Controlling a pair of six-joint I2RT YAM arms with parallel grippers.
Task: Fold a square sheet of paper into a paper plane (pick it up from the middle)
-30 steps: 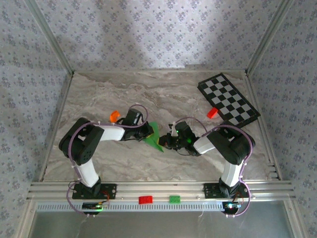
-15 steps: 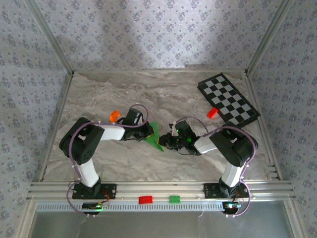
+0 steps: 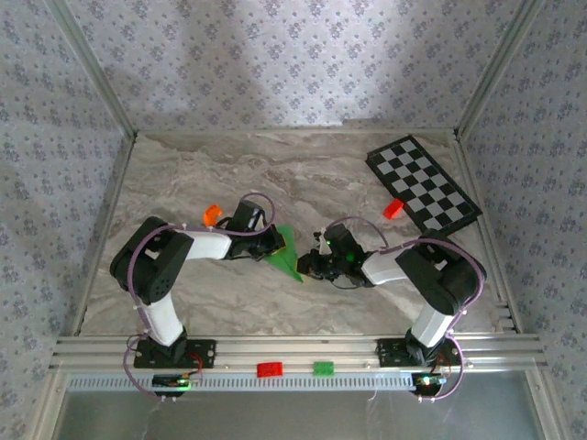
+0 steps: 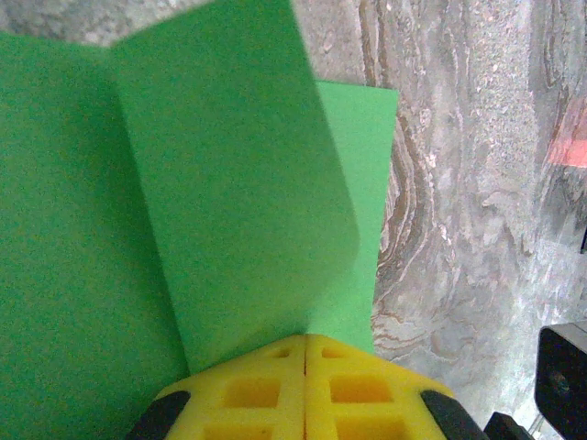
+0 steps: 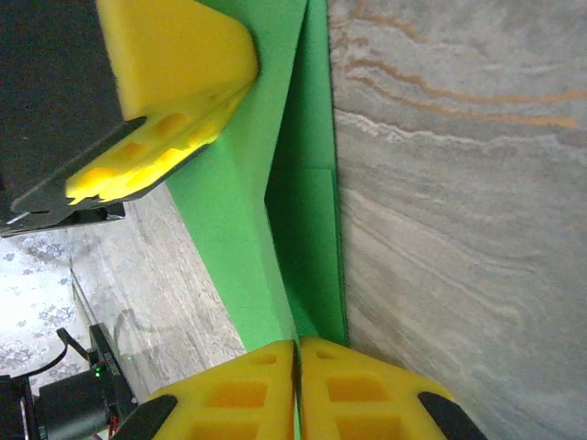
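The green sheet of paper (image 3: 287, 254) is partly folded and held between the two arms at mid-table. In the left wrist view the paper (image 4: 211, 183) shows a raised flap with a lower layer on the marble. My left gripper (image 4: 304, 344) is shut on the paper's near edge, its yellow pads pressed together. My right gripper (image 5: 296, 346) is slightly open at the paper (image 5: 243, 229) from the opposite side, a thin edge between its fingers. The left gripper's yellow fingers (image 5: 174, 82) show at the upper left of the right wrist view. From above, the left gripper (image 3: 273, 246) and right gripper (image 3: 309, 266) face each other.
A black-and-white checkered board (image 3: 424, 183) lies at the back right with a red brick (image 3: 393, 208) by its near edge. An orange brick (image 3: 212, 214) sits behind the left arm. A red brick (image 3: 270, 369) and a green brick (image 3: 324, 368) rest on the front rail.
The right arm's elbow has swung outward to the right while its gripper stays on the paper. The paper has shifted very slightly; the left arm is nearly still.
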